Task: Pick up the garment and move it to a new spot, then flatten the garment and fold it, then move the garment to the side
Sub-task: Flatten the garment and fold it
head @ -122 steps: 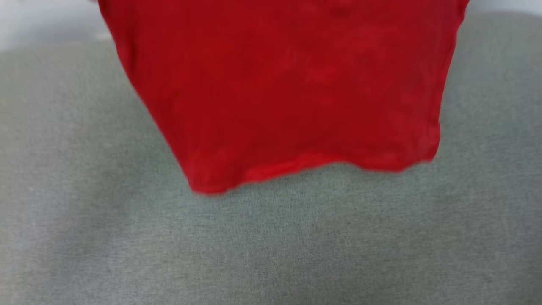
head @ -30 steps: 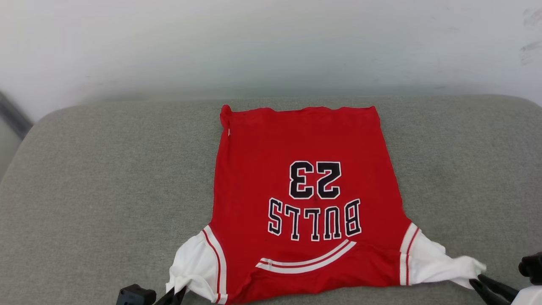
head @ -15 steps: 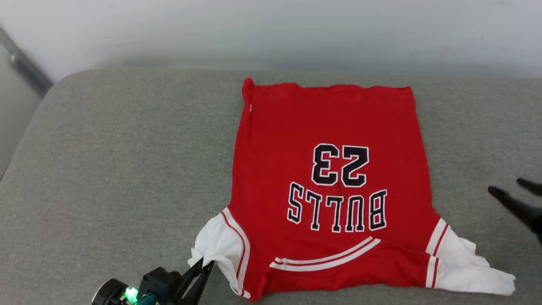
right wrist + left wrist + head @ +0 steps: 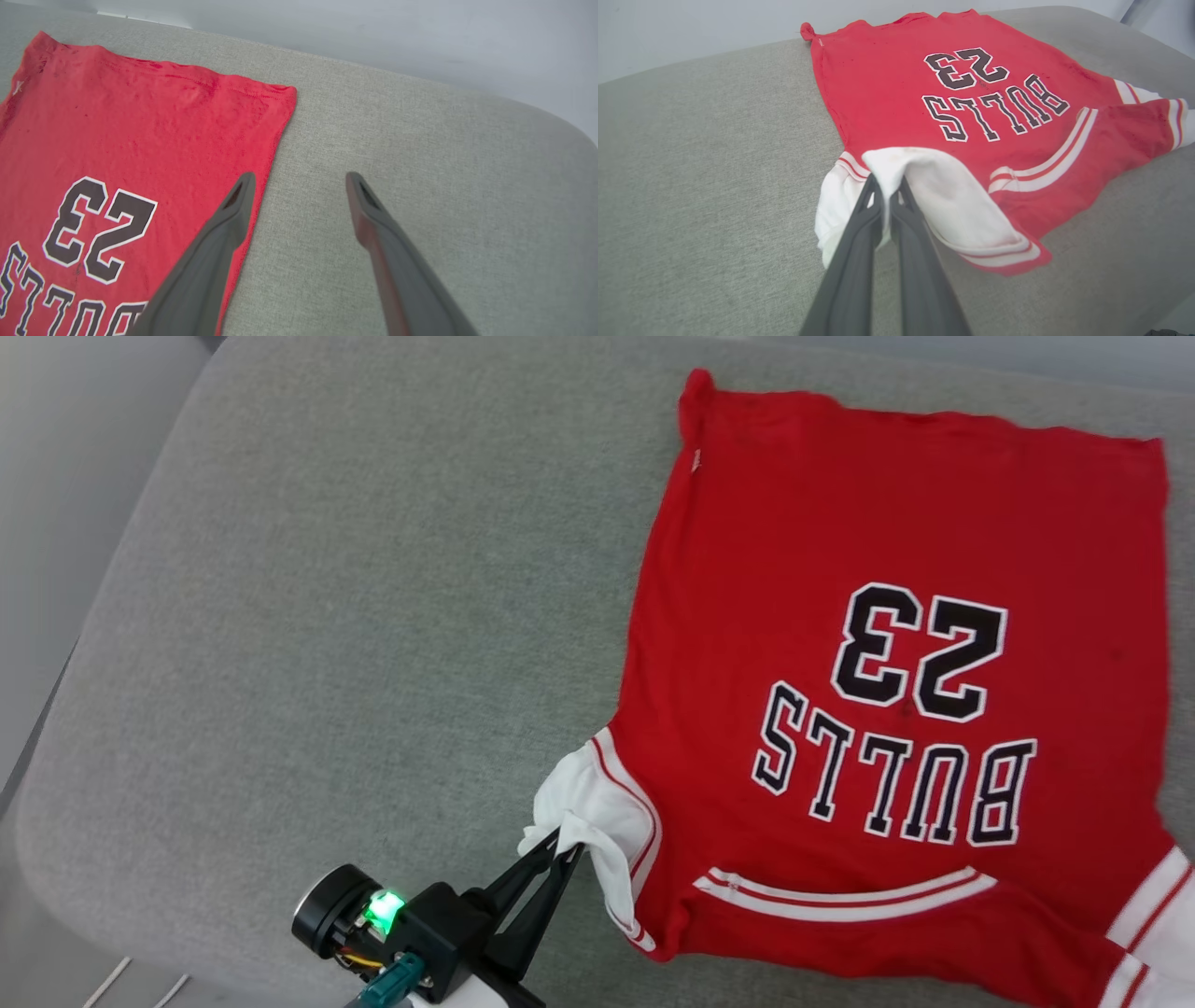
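Flattening looks to be the step in hand. The left gripper (image 4: pixel 563 847) is pinching a crumpled white sleeve of the garment (image 4: pixel 747 569), fingers clamped on its fold near the front edge of the cushion (image 4: pixel 327 616). The garment is lying print-up, reaching toward the far right corner. Next, that sleeve probably needs drawing outward, low and gently. The right gripper (image 4: pixel 299 179) is hovering, fingers apart, straddling the garment's side edge.
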{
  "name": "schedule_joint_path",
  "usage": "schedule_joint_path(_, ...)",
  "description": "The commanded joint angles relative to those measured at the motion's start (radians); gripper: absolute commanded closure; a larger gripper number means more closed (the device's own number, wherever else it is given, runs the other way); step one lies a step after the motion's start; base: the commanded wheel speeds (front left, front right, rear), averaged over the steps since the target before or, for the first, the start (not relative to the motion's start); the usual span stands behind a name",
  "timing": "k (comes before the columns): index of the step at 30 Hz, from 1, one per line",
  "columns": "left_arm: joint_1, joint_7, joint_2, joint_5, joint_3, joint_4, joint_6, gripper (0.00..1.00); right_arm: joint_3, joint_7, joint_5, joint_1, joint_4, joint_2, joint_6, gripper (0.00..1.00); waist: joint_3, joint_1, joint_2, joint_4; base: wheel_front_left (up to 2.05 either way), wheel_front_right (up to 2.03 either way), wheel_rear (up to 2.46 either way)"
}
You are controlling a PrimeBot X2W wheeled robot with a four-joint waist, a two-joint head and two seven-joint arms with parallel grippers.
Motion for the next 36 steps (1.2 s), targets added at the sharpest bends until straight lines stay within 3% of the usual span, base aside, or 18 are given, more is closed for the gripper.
schedule_joint_path(1, -0.021, -0.005, -0.010, 0.007, -0.006, -0.003, -0.006, 1.00, -0.021, 0.035, -0.039, -0.060, 0.043, 0.025, 0.000, 0.00, 0.080, -0.0002, 0.0000, 0.082, 0.00, 0.00, 0.00)
schedule_joint_path(7, -0.055, -0.017, -0.041, 0.013, -0.029, -0.004, -0.021, 1.00, -0.104, 0.122, -0.159, -0.207, 0.138, 0.079, 0.000, 0.00, 0.146, -0.0002, 0.0000, 0.147, 0.00, 0.00, 0.00)
schedule_joint_path(13, -0.077, -0.029, -0.073, 0.014, -0.052, -0.005, -0.033, 1.00, -0.152, 0.196, -0.277, -0.287, 0.159, 0.074, 0.000, 0.00, 0.204, -0.0002, 0.0000, 0.195, 0.00, 0.00, 0.00)
schedule_joint_path(28, -0.118, -0.049, -0.094, 0.014, -0.067, 0.001, -0.049, 1.00, -0.190, 0.314, -0.334, -0.204, 0.157, 0.122, 0.000, 0.00, 0.258, -0.0002, 0.0000, 0.233, 0.00, 0.00, 0.00)
schedule_joint_path(30, -0.119, -0.050, -0.093, 0.013, -0.068, 0.004, -0.047, 1.00, -0.208, 0.339, -0.333, -0.185, 0.155, 0.129, -0.001, 0.75, 0.259, -0.0002, 0.0000, 0.231, 0.00, 0.00, 0.00)
schedule_joint_path(31, -0.119, -0.050, -0.092, 0.014, -0.069, 0.006, -0.047, 1.00, -0.215, 0.347, -0.332, -0.179, 0.153, 0.131, -0.001, 1.00, 0.258, -0.0002, 0.0000, 0.230, 0.00, 0.00, 0.00)
schedule_joint_path(36, -0.122, -0.049, -0.089, 0.020, -0.066, 0.008, -0.035, 1.00, -0.246, 0.353, -0.342, -0.159, 0.122, 0.143, 0.000, 1.00, 0.243, -0.0002, 0.0000, 0.219, 0.00, 0.00, 0.00)
